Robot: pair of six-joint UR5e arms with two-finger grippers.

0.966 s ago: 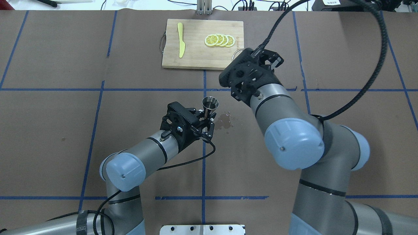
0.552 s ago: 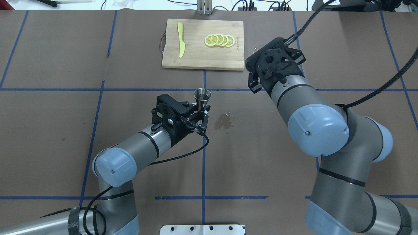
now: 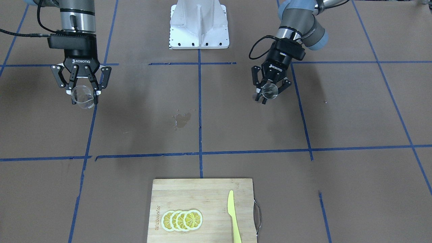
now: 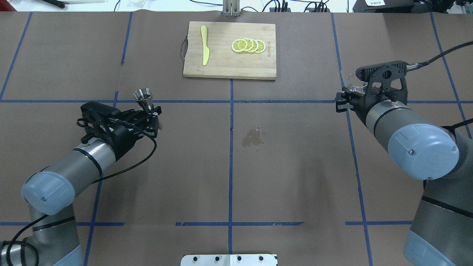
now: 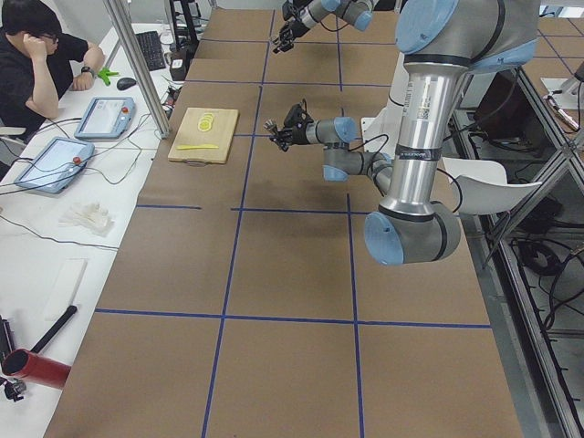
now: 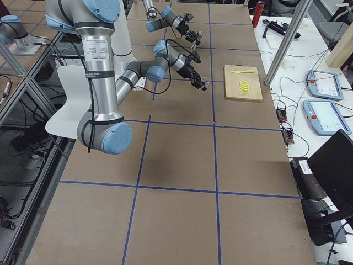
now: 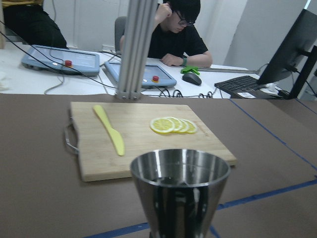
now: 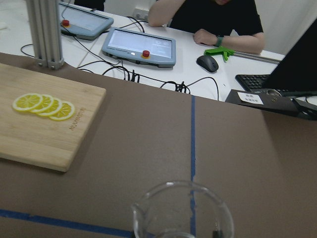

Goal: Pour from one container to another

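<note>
Both my arms have swung outward: my left jaws, pinching the jigger (image 4: pixel 143 96), now hold it upright far to my left, and my right jaws, clamped round the glass cup (image 3: pixel 82 96), hold it upright far to my right. A small puddle (image 4: pixel 253 136) lies on the surface (image 4: pixel 295 177) between them, so I judge the pour is over, partly spilt, and only setting down remains
</note>
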